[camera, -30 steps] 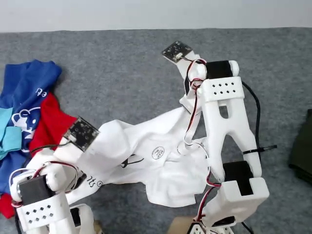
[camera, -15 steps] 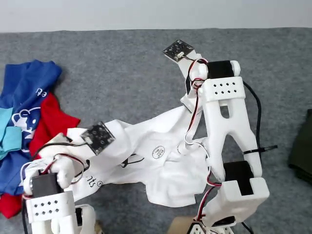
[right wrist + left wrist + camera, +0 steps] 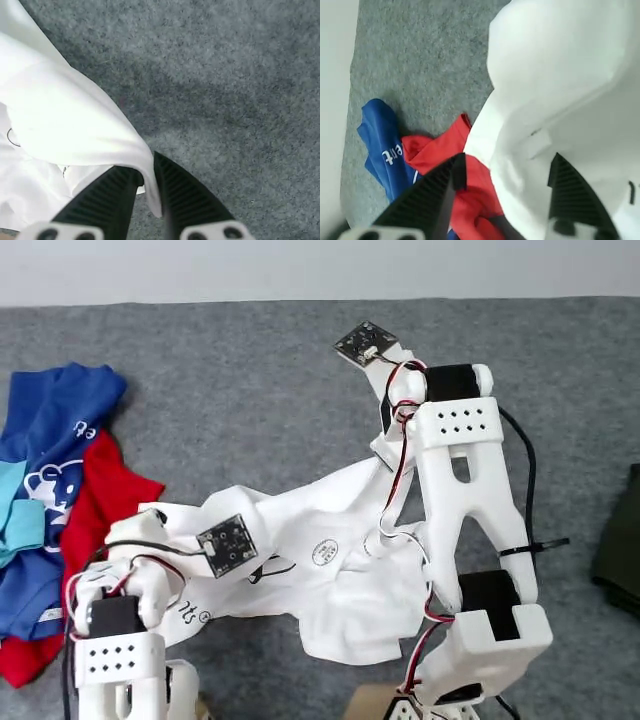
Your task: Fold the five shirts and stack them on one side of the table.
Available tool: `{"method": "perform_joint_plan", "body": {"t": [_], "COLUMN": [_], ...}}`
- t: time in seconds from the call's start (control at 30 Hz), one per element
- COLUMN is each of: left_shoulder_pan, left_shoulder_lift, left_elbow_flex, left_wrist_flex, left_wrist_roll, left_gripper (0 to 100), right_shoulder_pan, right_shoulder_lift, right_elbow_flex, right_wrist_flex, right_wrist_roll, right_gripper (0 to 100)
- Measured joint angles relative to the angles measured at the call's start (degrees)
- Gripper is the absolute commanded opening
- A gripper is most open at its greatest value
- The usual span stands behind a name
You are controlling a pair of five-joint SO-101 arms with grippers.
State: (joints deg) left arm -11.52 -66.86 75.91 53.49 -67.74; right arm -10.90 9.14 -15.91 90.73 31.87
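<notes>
the step in hand is judged to be the spreading of the white shirt (image 3: 330, 570), which is seen crumpled and unfolded near the middle of the grey surface (image 3: 220, 390), just in front of both arms. an edge of its cloth is pinched between the closed jaws of the right tool (image 3: 147, 172) and is held raised off the surface at the shirt's far side. the left tool (image 3: 507, 160) is set with its jaws wide apart astride a bunched part of the same shirt on the side nearest the heap, with nothing gripped. the next move is thought to call for that bunch to be clamped by the left tool, so that the cloth can be drawn flat between the two arms before any fold is made; care would be needed so that only one layer is taken. nothing is kept in a container: a blue shirt (image 3: 50, 420), a red shirt (image 3: 100, 500) and a teal shirt (image 3: 15, 505) lie loose and overlapping in a heap on the surface at one side, the red one touching the white shirt. a dark garment (image 3: 620, 540) is seen at the opposite edge. no folded stack has been formed yet.
</notes>
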Motion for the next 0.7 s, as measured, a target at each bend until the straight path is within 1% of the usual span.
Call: {"method": "perform_joint_plan", "body": {"t": [0.2,0.37,0.57,0.7], "left_shoulder_pan": [2.9,3.78,3.78,4.66], "left_shoulder_lift": [0.0,0.0,0.0,0.0], "left_elbow_flex": [4.22,6.86,8.53,8.53], "left_wrist_flex": [-4.92,-7.91,-9.05,-9.05], "left_wrist_roll": [0.0,0.0,0.0,0.0], "left_gripper": [26,25,14,3], "right_shoulder_pan": [0.0,0.0,0.0,0.0], "right_shoulder_lift": [0.0,0.0,0.0,0.0], "right_elbow_flex": [0.0,0.0,0.0,0.0], "right_wrist_flex": [0.0,0.0,0.0,0.0], "right_wrist_roll": [0.0,0.0,0.0,0.0], "right_gripper": [0.8,0.8,0.8,0.8]}}
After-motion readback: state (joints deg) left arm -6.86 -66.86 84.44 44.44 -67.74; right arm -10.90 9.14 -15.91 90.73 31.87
